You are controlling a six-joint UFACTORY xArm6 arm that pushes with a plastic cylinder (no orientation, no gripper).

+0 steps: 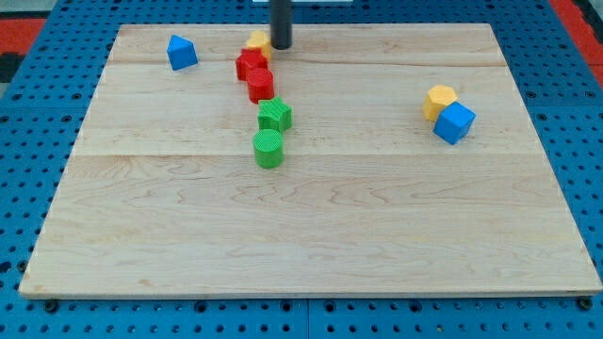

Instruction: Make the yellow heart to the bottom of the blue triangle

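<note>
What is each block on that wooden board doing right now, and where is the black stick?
my tip: down beside the yellow heart's right.
yellow heart: top, mostly hidden behind red blocks.
blue triangle: alone, top left.
two red blocks: touching.
two green blocks: close together.
yellow block: touching blue cube.

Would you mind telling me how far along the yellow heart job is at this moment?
Nothing looks finished: the yellow heart sits near the view's top edge, to the right of the blue triangle, not below it. In hand: my tip is right beside the heart's right side, apparently touching it. Left: push the heart leftward, then down the view until it lies under the triangle.
</note>
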